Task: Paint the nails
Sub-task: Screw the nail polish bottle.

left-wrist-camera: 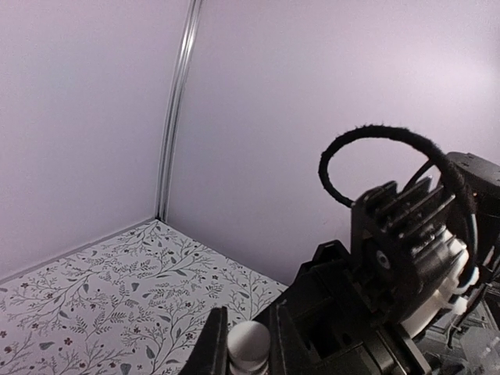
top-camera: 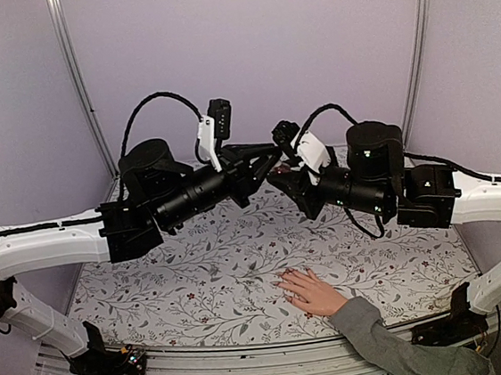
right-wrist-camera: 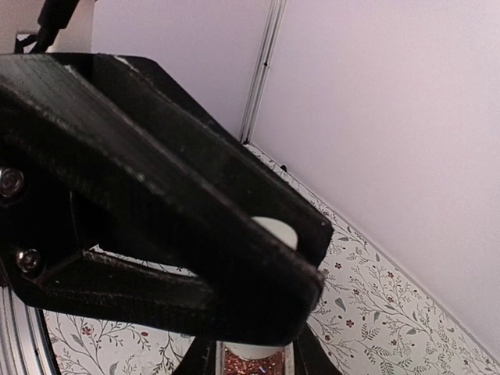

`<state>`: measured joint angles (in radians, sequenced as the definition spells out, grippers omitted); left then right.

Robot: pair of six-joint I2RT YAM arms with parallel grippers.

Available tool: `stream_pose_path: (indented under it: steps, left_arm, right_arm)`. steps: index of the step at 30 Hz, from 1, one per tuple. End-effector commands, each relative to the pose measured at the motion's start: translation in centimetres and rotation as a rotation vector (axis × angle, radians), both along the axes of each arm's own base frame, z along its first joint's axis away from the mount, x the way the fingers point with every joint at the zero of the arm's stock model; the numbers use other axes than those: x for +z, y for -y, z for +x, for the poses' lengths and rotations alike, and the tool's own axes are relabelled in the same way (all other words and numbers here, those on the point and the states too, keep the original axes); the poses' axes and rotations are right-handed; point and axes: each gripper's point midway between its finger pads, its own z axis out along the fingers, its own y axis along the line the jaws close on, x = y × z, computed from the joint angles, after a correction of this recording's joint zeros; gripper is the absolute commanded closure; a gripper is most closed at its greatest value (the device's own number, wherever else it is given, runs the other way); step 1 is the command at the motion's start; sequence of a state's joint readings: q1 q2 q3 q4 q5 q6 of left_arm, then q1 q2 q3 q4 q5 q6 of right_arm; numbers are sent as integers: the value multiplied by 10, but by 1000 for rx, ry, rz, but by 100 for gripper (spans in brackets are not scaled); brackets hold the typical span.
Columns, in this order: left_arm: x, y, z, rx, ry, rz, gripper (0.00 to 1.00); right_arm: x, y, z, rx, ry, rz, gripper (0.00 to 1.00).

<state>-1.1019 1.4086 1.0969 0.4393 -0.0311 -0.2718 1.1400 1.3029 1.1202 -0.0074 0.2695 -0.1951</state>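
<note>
A light-skinned hand (top-camera: 308,291) with a grey sleeve lies flat on the flowered cloth at the near edge, fingers pointing left. Its nails are too small to pick out. High above it the two grippers meet in mid-air. My right gripper (right-wrist-camera: 251,364) is shut on a small polish bottle (right-wrist-camera: 251,367) filled with coppery glitter. My left gripper (left-wrist-camera: 248,332) is shut on the bottle's white cap (left-wrist-camera: 248,344), which also peeks out behind the left gripper's black fingers (right-wrist-camera: 172,211) in the right wrist view. In the top view the left gripper (top-camera: 272,156) and right gripper (top-camera: 280,174) touch tip to tip.
The flowered cloth (top-camera: 198,282) covers the table. Lilac walls (top-camera: 244,45) close in the back and sides, with metal corner posts (top-camera: 79,89). Both arms stretch in from the sides, well above the hand.
</note>
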Motion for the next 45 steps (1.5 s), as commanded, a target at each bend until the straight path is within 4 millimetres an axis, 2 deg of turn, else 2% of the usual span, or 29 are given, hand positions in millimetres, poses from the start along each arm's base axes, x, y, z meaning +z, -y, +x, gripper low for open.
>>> stream_pose_path:
  steps: [1, 4, 10, 16, 19, 23, 27, 35, 45]
  left_arm:
    - [-2, 1, -10, -44, 24, 19, 96]
    - [-9, 4, -18, -88, 35, 50, 100]
    - [-25, 8, -45, -236, 85, 106, 100]
    - [-42, 12, -74, -423, 114, 161, 100]
    - [-47, 12, -90, -528, 133, 169, 100]
    - [-51, 13, -112, -665, 162, 185, 100]
    - [-57, 14, -128, -786, 173, 205, 100]
    - [-72, 17, -156, -1043, 151, 194, 100]
    - [-85, 22, -168, -1217, 144, 207, 100]
  right_arm:
    - [22, -2, -9, 40, 13, 56, 100]
    - [28, -3, -17, 91, 11, 79, 100]
    - [42, -5, -39, 251, 1, 123, 100]
    - [57, -11, -85, 545, 5, 154, 100]
    - [64, -9, -115, 712, 16, 166, 100]
    - [69, -3, -156, 954, 33, 168, 100]
    - [71, 6, -185, 1142, 53, 176, 100]
    - [86, 21, -216, 1370, 90, 206, 100]
    - [95, 24, -242, 1517, 97, 240, 100]
